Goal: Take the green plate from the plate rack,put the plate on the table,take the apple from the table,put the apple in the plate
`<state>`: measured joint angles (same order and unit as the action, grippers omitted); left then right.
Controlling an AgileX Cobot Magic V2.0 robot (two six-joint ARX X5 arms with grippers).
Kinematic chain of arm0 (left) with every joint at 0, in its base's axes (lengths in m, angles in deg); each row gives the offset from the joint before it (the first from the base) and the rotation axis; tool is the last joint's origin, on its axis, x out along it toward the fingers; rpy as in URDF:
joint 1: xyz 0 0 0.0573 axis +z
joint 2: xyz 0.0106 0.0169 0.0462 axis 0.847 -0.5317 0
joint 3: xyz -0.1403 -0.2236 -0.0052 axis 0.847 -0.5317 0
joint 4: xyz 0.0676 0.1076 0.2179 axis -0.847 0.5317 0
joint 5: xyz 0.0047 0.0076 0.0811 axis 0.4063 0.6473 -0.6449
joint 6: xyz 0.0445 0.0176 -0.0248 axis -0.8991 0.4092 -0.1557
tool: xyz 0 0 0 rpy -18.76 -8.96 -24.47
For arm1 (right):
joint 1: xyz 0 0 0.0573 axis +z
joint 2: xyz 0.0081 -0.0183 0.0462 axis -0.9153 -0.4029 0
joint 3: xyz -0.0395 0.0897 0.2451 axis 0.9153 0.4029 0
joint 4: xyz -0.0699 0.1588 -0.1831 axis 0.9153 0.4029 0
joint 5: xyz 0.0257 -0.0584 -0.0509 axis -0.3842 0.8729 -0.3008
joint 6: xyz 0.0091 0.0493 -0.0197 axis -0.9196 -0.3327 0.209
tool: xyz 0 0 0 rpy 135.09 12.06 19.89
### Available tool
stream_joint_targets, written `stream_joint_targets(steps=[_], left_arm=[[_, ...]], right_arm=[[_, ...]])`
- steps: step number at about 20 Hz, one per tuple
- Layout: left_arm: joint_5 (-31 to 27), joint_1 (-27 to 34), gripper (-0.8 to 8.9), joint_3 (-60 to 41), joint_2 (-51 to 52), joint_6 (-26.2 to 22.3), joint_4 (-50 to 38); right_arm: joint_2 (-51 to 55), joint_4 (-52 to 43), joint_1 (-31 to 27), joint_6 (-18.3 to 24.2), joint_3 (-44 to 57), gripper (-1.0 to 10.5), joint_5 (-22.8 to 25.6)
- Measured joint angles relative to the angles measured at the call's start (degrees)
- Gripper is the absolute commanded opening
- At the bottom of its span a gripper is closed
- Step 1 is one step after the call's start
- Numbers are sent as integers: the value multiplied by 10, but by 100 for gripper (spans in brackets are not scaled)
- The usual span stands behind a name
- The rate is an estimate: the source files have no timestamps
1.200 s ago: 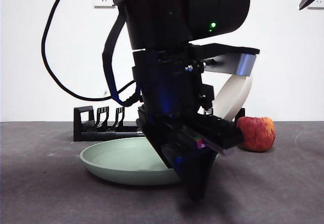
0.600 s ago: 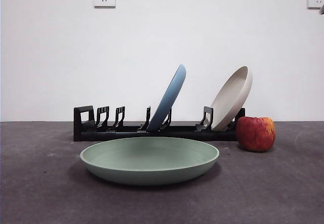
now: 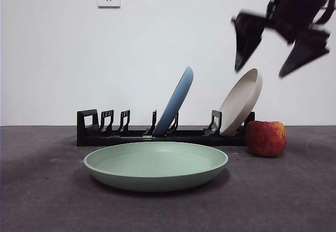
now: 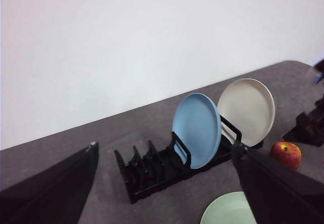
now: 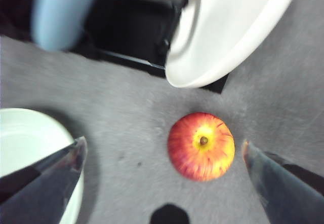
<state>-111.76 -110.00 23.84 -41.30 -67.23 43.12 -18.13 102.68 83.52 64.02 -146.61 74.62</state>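
The green plate (image 3: 156,165) lies flat on the table (image 3: 47,200), in front of the black plate rack (image 3: 131,135). The red apple (image 3: 266,138) stands on the table at the rack's right end. My right gripper (image 3: 260,73) hangs open and empty high above the apple and the beige plate. In the right wrist view the apple (image 5: 201,146) lies between the spread jaws of that gripper (image 5: 163,144), far below it, with the green plate's rim (image 5: 30,153) to one side. My left gripper (image 4: 164,147) is open and empty, high above the table, looking down on the rack (image 4: 152,168).
A blue plate (image 3: 176,101) and a beige plate (image 3: 241,102) lean in the rack. The beige plate's top rim is well above the apple. The rack's left slots hold nothing. A white wall stands behind the table.
One second ago an arm stood low at the green plate's right rim; it lifted out of view. The right gripper has since come down into the top right, above the apple.
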Motion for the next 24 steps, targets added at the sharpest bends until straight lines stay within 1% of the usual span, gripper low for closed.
stream_joint_targets(steps=[2, 4, 8, 11, 12, 13, 16, 17, 22, 24], left_arm=[[-8, 0, 436, 1, 6, 12, 24], [-10, 0, 436, 1, 3, 20, 43], [-12, 0, 436, 1, 2, 30, 49], [-14, 0, 436, 1, 2, 33, 51], [-14, 0, 436, 1, 2, 34, 54], [-14, 0, 436, 1, 2, 34, 58], [-14, 0, 436, 1, 2, 34, 61], [-15, 0, 436, 1, 2, 34, 61], [-21, 0, 436, 1, 2, 34, 68], [-29, 0, 436, 1, 2, 34, 68]], right_arm=[[-43, -24, 0, 1, -1, 566, 5], [-77, -41, 0, 5, -2, 566, 27], [-143, -61, -4, 13, -2, 566, 42], [-180, -61, -8, 14, -2, 555, 42], [-187, -61, -9, 14, -2, 494, 42], [-191, -62, -11, 14, -2, 398, 42], [-193, -63, -15, 14, -2, 52, 43], [-193, -64, -16, 14, -2, -21, 42], [-191, -61, -15, 14, -2, -12, 42], [-173, -48, -14, 14, -2, -12, 42]])
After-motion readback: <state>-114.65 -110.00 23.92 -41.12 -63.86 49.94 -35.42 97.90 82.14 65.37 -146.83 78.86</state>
